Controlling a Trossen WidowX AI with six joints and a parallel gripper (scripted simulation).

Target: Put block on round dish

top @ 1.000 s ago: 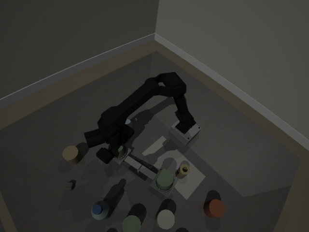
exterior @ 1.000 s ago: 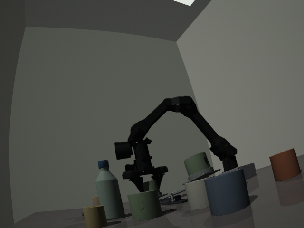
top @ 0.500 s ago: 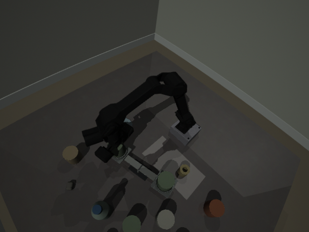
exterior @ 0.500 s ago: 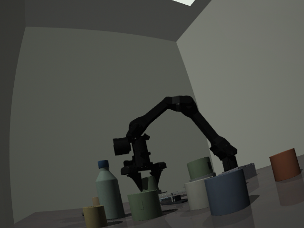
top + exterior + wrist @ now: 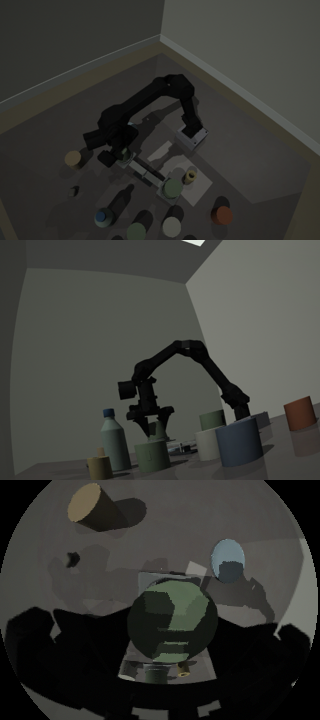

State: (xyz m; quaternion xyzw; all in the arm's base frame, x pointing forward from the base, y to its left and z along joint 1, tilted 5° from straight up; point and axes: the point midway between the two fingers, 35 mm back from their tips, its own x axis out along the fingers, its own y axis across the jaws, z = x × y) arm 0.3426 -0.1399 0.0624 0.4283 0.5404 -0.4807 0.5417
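The green cup (image 5: 156, 429) at the balance's (image 5: 144, 173) far-left end sits between the fingers (image 5: 143, 426) of the gripper (image 5: 154, 427), which is clamped on its sides from above. Seen from the exterior view, the cup appears slightly raised above its end plate; contact cannot be confirmed. The second green cup (image 5: 171, 188) stands on the opposite end plate, near a small yellow spool (image 5: 191, 176). The pale blue round dish (image 5: 227, 558) lies on the worktop (image 5: 245, 165) just beyond the gripped cup. The block is hidden.
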